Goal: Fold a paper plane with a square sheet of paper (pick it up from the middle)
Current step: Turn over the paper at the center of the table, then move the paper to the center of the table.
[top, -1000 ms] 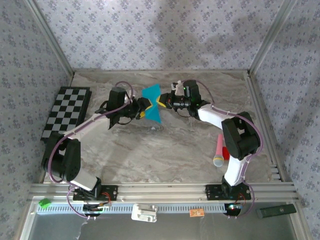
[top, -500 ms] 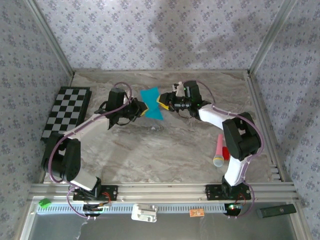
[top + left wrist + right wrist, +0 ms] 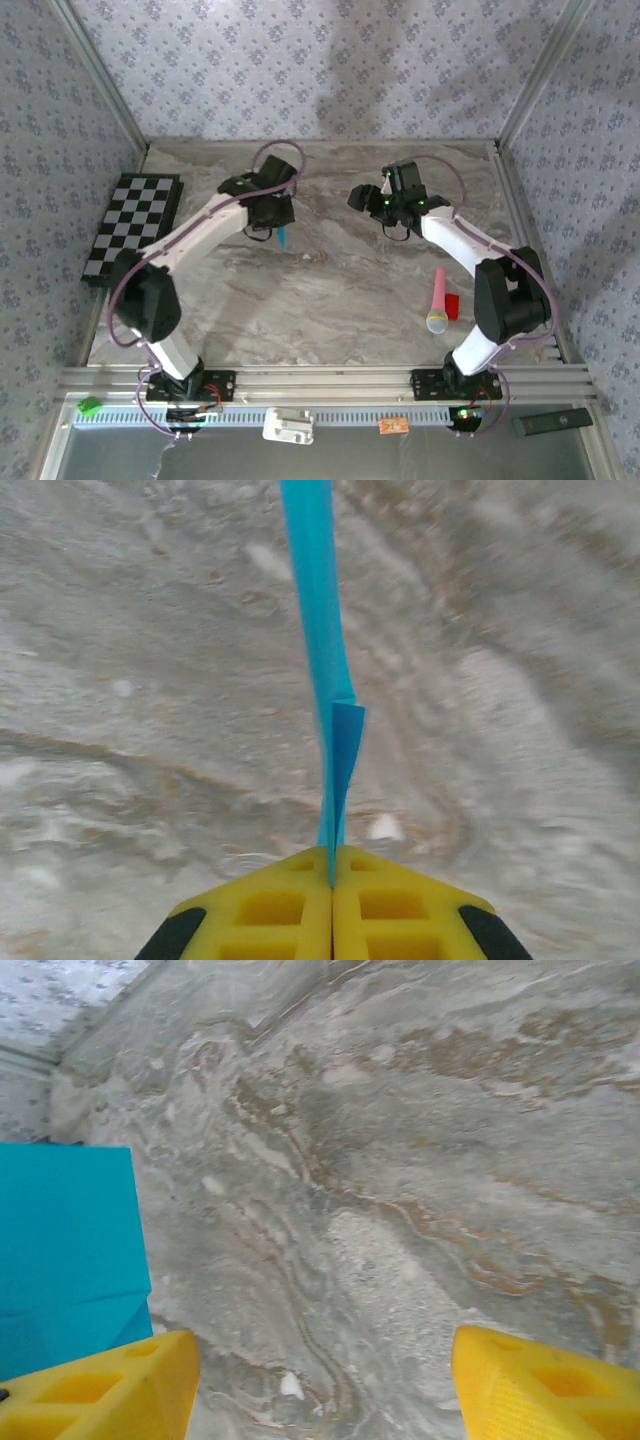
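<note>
Nearest me, on the rail in front of the arm bases, a small orange tag (image 3: 397, 425) carries marks too small to read, and I find no other writing or brand. Further in, on the marbled worktop (image 3: 330, 290), a pink stick (image 3: 439, 290) with a yellowish end lies to the right, well apart from the work, and a checkered board (image 3: 135, 225) sits at the left edge. Toward the back, the left fingers (image 3: 270, 910) are pressed together, pinching the teal paper (image 3: 318, 630). It is creased narrow and seen edge-on from that wrist, with a small folded flap just past the grip; I cannot tell whether its far end touches the worktop. The right fingers (image 3: 540, 1385) are spread wide with nothing between them. Their camera shows the paper's flat face beside one finger, and I cannot tell whether they touch. I judge the paper very light, thin and limp away from its creases: it should flutter, slide out of a loose pinch and crumple under a hard one. I would take it on the centre crease near the middle, where the layers stack stiffest.
</note>
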{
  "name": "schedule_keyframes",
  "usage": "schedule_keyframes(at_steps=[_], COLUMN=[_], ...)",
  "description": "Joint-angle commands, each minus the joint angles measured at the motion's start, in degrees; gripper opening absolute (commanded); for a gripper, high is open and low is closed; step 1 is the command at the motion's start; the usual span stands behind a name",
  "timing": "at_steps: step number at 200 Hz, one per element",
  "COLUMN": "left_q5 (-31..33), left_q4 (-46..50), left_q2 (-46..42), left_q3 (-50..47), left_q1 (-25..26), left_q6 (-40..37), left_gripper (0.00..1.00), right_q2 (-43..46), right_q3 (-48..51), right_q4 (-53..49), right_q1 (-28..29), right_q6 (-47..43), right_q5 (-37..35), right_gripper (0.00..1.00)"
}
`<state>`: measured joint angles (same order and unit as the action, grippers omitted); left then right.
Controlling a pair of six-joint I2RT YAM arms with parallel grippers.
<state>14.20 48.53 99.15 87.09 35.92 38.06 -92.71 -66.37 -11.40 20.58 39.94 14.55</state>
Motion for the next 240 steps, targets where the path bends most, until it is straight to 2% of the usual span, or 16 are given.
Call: schedule_keyframes(at_steps=[1, 20, 48, 80, 116, 143, 167, 213, 240], left_q5=[16.86, 20.20, 18.87, 10.22, -4.68, -16.93, -24.11, -23.80, -25.01], left_q4=[14.26, 16.17, 14.76, 10.14, 1.88, -6.46, -14.22, -17.84, -18.84], left_q2=[6.14, 10.52, 15.04, 17.68, 16.16, 11.56, 5.71, -7.22, -14.73], left_q3=[5.16, 8.22, 10.31, 9.58, 5.84, -0.39, -7.15, -19.42, -26.82], left_q1=[3.29, 5.35, 7.15, 7.43, 6.16, 1.65, -3.24, -13.59, -21.05], left_q6=[-3.97, -3.54, -2.41, -0.70, -0.38, 3.02, 5.85, 8.42, 8.81], left_gripper=[0.08, 0.08, 0.08, 0.13, 0.34, 0.43, 0.48, 0.58, 0.70], right_q2=[2.42, 3.33, 5.13, 7.16, 8.01, 7.27, 3.98, -6.60, -14.26], right_q3=[-0.14, 1.12, 3.92, 6.98, 7.99, 8.16, 5.59, -3.86, -10.95], right_q4=[-4.88, -5.70, -6.15, -6.47, -6.46, -4.53, -4.50, -4.90, -6.47], right_q1=[-0.74, -1.57, -3.29, -5.65, -6.43, -6.02, -2.93, 8.68, 15.46], right_q6=[-2.34, -0.95, 2.26, 5.22, 5.46, 4.43, 1.62, -1.26, -2.33], right_q5=[-7.57, -9.75, -13.08, -14.97, -15.17, -12.64, -9.74, -4.31, -1.70], right_gripper=[0.69, 0.69, 0.69, 0.69, 0.68, 0.67, 0.65, 0.57, 0.53])
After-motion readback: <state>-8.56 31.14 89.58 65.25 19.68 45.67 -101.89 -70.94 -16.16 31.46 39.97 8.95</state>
